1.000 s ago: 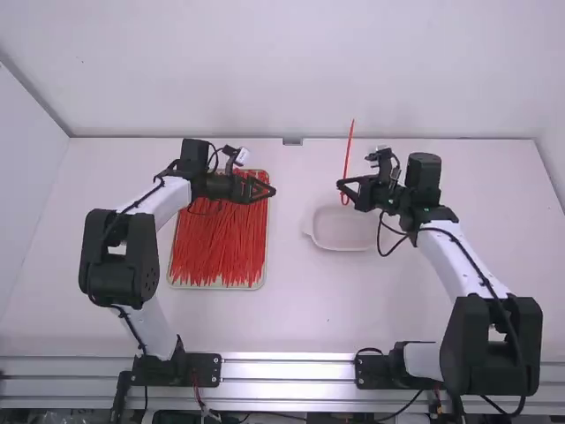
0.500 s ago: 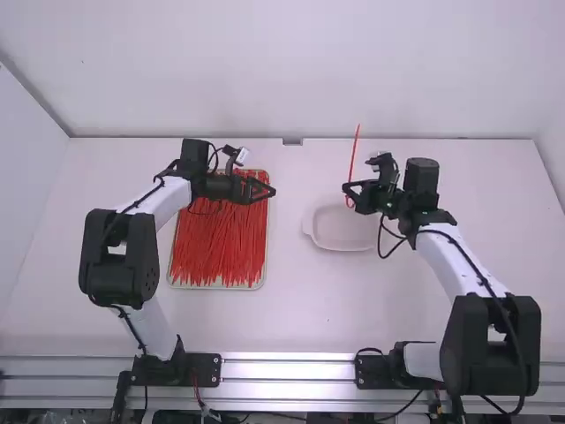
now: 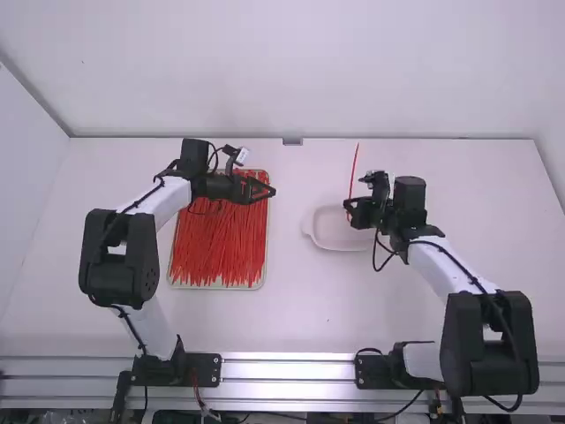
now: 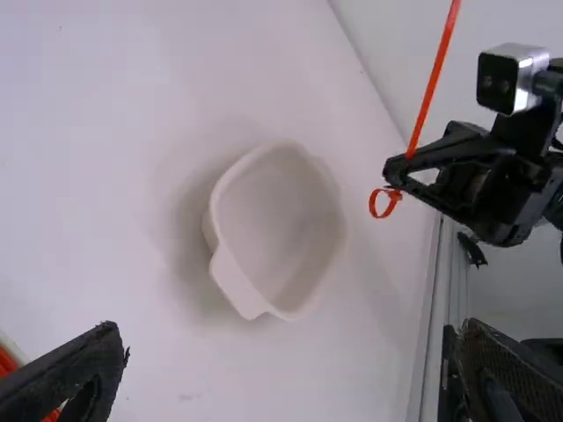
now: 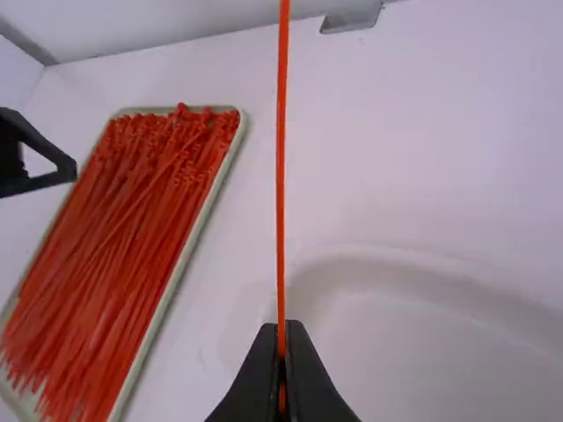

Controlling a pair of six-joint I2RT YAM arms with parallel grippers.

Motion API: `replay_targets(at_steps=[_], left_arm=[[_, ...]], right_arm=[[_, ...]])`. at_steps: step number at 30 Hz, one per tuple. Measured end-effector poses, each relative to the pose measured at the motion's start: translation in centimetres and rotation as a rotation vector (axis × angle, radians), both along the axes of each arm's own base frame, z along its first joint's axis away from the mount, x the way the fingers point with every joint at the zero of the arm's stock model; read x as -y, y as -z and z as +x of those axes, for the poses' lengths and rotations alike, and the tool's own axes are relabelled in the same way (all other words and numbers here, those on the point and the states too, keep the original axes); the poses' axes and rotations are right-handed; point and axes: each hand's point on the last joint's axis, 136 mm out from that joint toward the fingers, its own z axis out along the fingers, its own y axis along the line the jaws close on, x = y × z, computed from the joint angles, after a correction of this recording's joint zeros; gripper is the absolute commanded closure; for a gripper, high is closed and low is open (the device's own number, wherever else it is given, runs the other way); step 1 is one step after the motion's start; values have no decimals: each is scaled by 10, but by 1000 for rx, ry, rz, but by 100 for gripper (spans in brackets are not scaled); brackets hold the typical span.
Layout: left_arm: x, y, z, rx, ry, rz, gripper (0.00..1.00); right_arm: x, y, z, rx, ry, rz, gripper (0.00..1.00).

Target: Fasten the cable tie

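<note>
Right gripper (image 3: pixel 351 208) clenched on the cable tie (image 3: pixel 355 170) just above its small loop, over the white bowl's (image 3: pixel 335 238) edge (we judge it light, springy, slick, best pinched there); left gripper (image 3: pixel 263 190) splayed empty above the tray (image 3: pixel 217 287).

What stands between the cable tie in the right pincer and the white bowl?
Nothing visible. The right pincer holds the looped cable tie just above the white bowl, near its rim, with only open air between the loop and the bowl.
</note>
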Motion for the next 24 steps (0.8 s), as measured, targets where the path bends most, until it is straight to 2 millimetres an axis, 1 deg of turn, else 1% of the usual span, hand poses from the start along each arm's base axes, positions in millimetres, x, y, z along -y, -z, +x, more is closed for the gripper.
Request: replay_targets(at_steps=[3,7,8,10,13,17,24], left_arm=[[0,0,0,0,0,0,1],[0,0,0,-3,1,0,1],[0,0,0,-3,1,0,1],[0,0,0,-2,0,0,1],[0,0,0,-2,1,0,1],[0,0,0,-3,0,0,1],[0,0,0,-2,0,0,1]], right_arm=[[-2,7,-1,4,19,-20,100],[-5,24,-7,-3,61,-69,100],[-5,24,-7,-3,61,-69,100],[-6,32,-11,-3,75,-95,100],[-5,39,-14,-11,89,-121,100],[-3,43,-14,-9,111,-156,100],[3,44,-10,5,155,-197,100]])
